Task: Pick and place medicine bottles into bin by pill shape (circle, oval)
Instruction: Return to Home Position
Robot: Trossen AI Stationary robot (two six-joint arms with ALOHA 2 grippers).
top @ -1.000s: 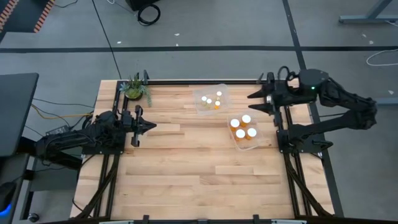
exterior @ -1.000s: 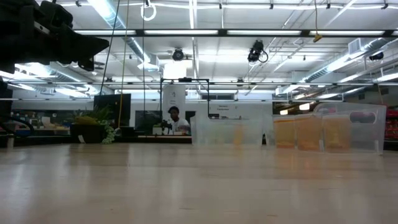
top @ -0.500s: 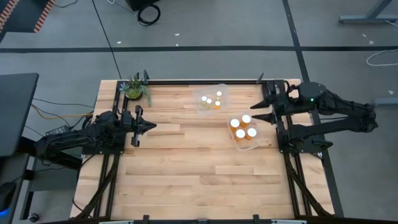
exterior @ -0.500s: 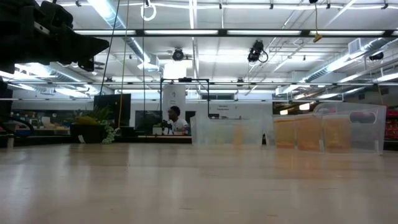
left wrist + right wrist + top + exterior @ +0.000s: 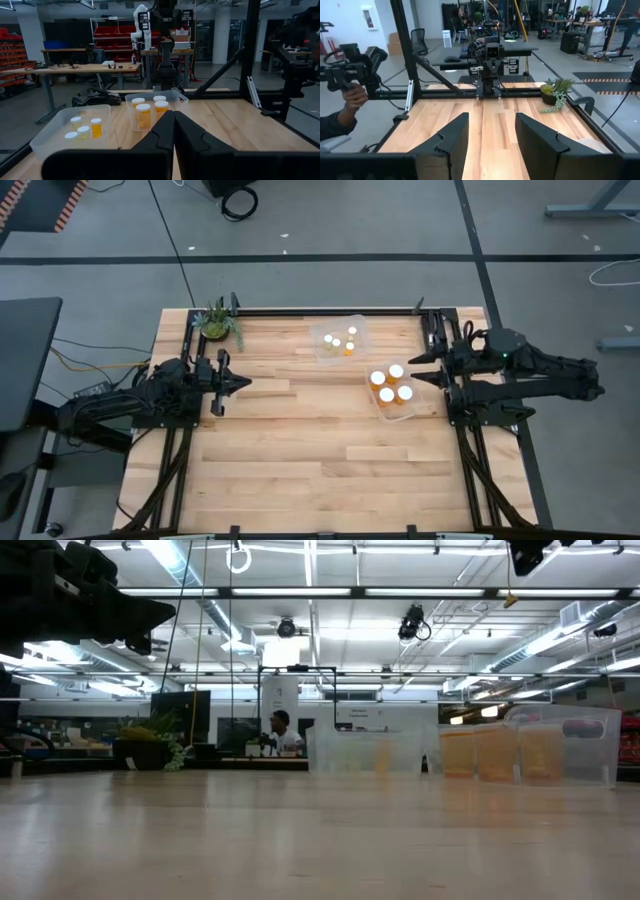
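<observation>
Several small amber bottles with white caps (image 5: 338,340) stand in a clear bin (image 5: 357,326) at the table's far middle. Several larger ones (image 5: 392,382) stand in a second clear bin (image 5: 395,413) to its near right. Both bins show in the left wrist view, the small-bottle one (image 5: 50,135) and the large-bottle one (image 5: 177,97). My left gripper (image 5: 243,383) is shut and empty at the table's left. My right gripper (image 5: 418,368) is open and empty, just right of the large-bottle bin; its fingers (image 5: 455,132) stand apart over bare table.
A small potted plant (image 5: 216,323) stands at the far left corner. Black frame rails (image 5: 330,310) run along the table's far and side edges. A person's hand with a controller (image 5: 347,82) shows beyond the table. The near half of the table (image 5: 320,470) is bare wood.
My right gripper has gone toward the table's near edge and down, its arm folding lower at the right side; it has stayed open. Its arm now shows at the top of the low view.
</observation>
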